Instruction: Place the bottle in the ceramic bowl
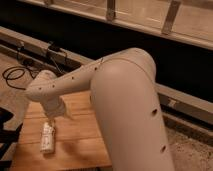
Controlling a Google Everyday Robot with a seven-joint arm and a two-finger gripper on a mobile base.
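Observation:
The bottle (pixel 47 138) is small and pale with a whitish label. It lies on its side near the left end of the wooden table (pixel 82 142). My gripper (pixel 54 119) hangs at the end of the big white arm (pixel 120 95), just above the bottle's far end and close to it. The arm covers much of the table's right part. The green ceramic bowl is hidden or out of view.
Black cables (pixel 15 75) lie on the floor at the left, behind the table. A dark object (pixel 5 125) stands at the left edge of the view. A long pale ledge (pixel 185 102) and a dark wall run behind the table.

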